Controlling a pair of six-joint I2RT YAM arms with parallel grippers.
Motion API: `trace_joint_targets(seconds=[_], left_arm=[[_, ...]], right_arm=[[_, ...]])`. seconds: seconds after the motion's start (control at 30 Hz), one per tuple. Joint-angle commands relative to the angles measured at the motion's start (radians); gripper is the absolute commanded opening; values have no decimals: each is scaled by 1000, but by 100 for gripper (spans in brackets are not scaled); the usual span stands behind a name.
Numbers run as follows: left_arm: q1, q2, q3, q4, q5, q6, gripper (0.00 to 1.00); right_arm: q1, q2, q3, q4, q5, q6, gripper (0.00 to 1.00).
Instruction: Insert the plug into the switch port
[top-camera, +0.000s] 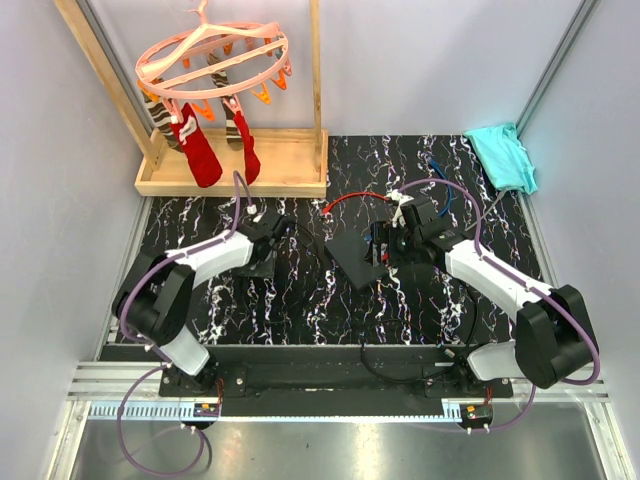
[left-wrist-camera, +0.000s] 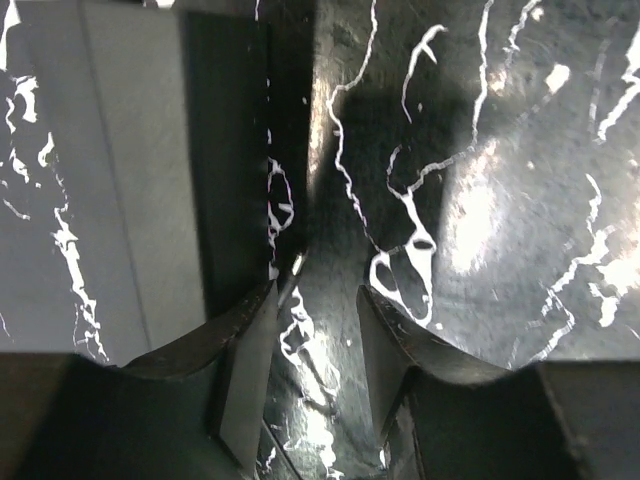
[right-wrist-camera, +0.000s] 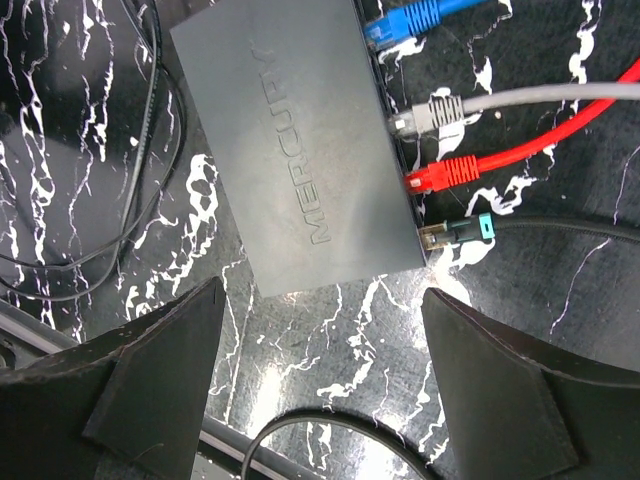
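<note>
The switch (right-wrist-camera: 300, 150) is a flat matte black box marked MERCURY; it also shows in the top view (top-camera: 350, 262) at mid-table. Along its port edge sit a blue plug (right-wrist-camera: 405, 25), a grey plug (right-wrist-camera: 430, 112), a red plug (right-wrist-camera: 450, 172) and a black-cabled plug with a teal boot (right-wrist-camera: 455, 232) at the near corner. I cannot tell how deep each one sits. My right gripper (right-wrist-camera: 325, 370) hovers open and empty just short of the switch's near end (top-camera: 383, 247). My left gripper (left-wrist-camera: 315, 340) is open and empty on the mat (top-camera: 268, 243).
A narrower black block (left-wrist-camera: 130, 180) lies just left of my left fingers. Thin black cables (right-wrist-camera: 120, 200) loop left of the switch and one curls under my right gripper (right-wrist-camera: 330, 425). A wooden rack (top-camera: 235, 175) with hanging socks stands back left. A teal cloth (top-camera: 505, 155) lies back right.
</note>
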Motion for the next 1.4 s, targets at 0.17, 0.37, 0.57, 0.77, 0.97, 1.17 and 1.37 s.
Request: trace_joint_targets(seconds=[0.17, 0.37, 0.57, 0.77, 0.97, 1.17, 1.37], left_arm=[[51, 66, 61, 20, -8, 45, 44], [66, 75, 64, -20, 65, 51, 44], [82, 33, 23, -46, 173, 68, 42], [129, 35, 3, -56, 228, 93, 40], [145, 31, -3, -70, 256, 93, 38], [146, 6, -14, -78, 288, 88, 33], [146, -21, -25, -99, 269, 93, 33]], right_arm=[[4, -16, -28, 46, -12, -11, 88], [4, -24, -33, 48, -6, -11, 88], [4, -29, -36, 47, 0, -11, 89], [4, -24, -35, 50, 0, -8, 89], [4, -23, -35, 50, 0, -7, 88], [4, -13, -32, 53, 2, -8, 89], [6, -9, -25, 56, -3, -8, 88]])
